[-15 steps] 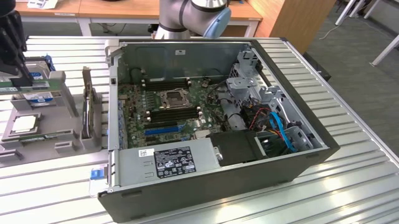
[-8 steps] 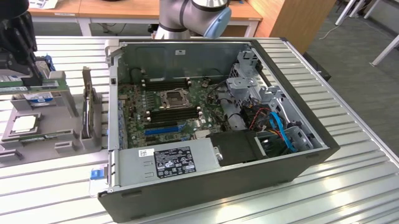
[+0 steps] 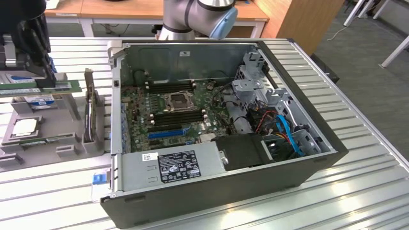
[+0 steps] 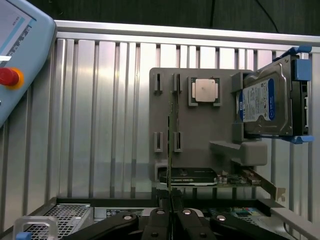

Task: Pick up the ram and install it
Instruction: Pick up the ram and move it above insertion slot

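Your gripper (image 4: 170,216) is pinching the ram (image 4: 170,150) edge-on, its jaws nearly closed on it. You're holding it over the gray holder (image 4: 200,135), on the exterior view's left of the case (image 3: 223,191).

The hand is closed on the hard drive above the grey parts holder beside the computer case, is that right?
No: the hand is closed on the ram, not the hard drive, above the grey parts holder beside the computer case; the wrist view shows it.
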Available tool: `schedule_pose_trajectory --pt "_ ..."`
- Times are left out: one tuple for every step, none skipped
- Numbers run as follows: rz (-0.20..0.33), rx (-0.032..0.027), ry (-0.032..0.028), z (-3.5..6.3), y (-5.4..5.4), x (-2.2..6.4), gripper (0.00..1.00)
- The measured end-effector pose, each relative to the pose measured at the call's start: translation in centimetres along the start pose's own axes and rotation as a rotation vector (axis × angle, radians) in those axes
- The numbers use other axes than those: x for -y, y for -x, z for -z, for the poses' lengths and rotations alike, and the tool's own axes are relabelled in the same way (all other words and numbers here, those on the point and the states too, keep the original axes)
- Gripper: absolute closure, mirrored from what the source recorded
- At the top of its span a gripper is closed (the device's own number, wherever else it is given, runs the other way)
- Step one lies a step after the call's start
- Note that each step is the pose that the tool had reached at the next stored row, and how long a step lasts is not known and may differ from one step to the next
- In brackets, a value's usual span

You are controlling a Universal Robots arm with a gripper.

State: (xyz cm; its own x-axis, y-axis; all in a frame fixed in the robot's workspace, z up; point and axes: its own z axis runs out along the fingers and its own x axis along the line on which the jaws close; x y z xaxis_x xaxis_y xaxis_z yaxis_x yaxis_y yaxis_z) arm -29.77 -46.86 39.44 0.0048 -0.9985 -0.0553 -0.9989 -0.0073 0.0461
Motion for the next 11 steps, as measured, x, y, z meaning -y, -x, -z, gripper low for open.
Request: schedule_pose_trajectory --pt "0.000 0.0000 0.0001 0.01 0.0 0.20 0.88" --pt "0.000 0.0000 0.0001 0.02 0.0 0.40 0.88" --pt "0.000 0.0000 0.0001 0.03 0.0 0.60 0.88" --pt "0.000 0.0000 0.0001 0.04 0.0 0.80 0.88" --pt "0.000 0.0000 0.0003 0.05 0.0 1.02 0.88" --pt "0.000 -0.0001 0.0004 0.06 0.0 1.22 0.88" --pt "0.000 0.0000 0.0003 0.06 0.0 1.42 0.88" --pt "0.000 0.0000 0.0005 0.07 0.0 1.61 0.88" --pt "0.000 -0.0001 0.0007 0.09 0.0 1.82 0.88" --pt "0.000 0.0000 0.0008 0.10 0.0 2.04 0.88" --pt "0.000 0.0000 0.0010 0.11 0.0 2.26 0.88"
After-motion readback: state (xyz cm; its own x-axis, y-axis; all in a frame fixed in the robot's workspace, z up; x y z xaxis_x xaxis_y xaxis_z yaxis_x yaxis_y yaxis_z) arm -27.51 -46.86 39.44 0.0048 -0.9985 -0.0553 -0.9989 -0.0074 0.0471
